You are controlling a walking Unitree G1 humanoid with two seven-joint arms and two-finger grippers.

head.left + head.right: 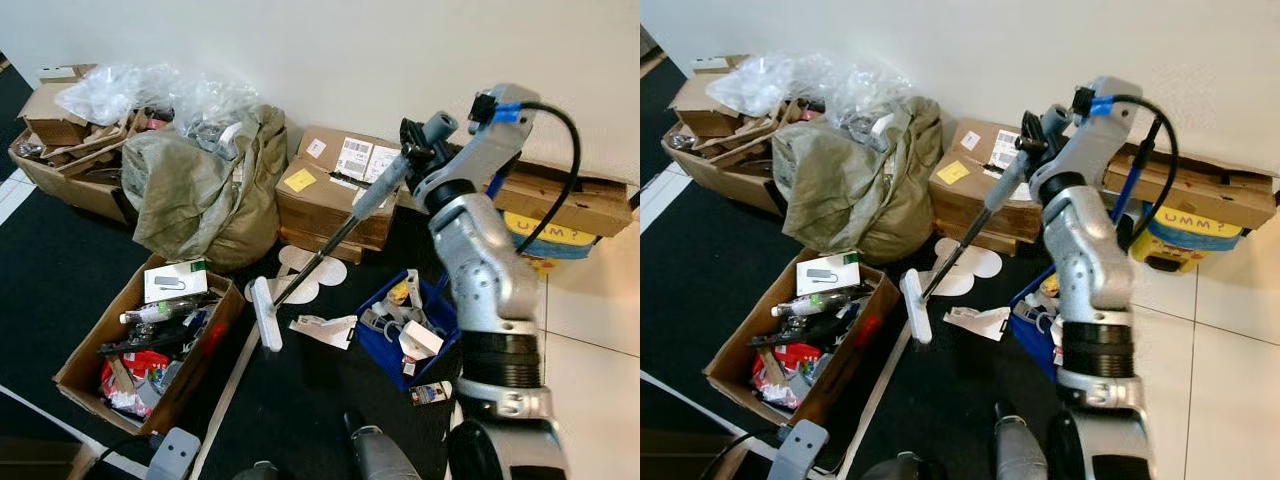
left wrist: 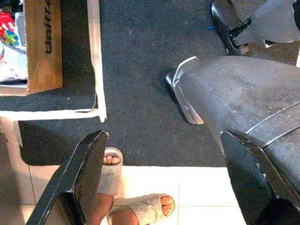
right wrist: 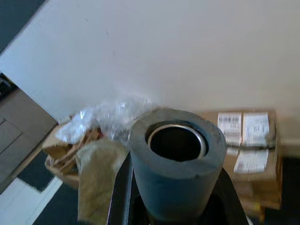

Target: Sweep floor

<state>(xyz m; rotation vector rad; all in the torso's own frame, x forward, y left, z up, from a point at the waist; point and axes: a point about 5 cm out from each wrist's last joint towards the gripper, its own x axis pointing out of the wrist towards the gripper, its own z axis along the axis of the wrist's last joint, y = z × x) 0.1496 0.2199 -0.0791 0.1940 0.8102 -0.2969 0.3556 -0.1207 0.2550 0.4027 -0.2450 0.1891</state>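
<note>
Nearest you, the left gripper (image 2: 159,183) hangs low with fingers spread over the black carpet (image 2: 140,70). Your right gripper (image 1: 420,150) pinches the grey handle of the broom (image 1: 330,245), whose white head rests on the carpet beside the open cardboard box (image 1: 90,365).

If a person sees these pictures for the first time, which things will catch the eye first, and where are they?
The right gripper is raised in front of the wall, shut on the grey grip of a broom whose white head rests on the black carpet. Clutter lies around it: an open cardboard box of odds and ends at the left, an olive bag behind, a blue bin by the arm. In the left wrist view, a person's sandalled feet stand on white tiles.
</note>
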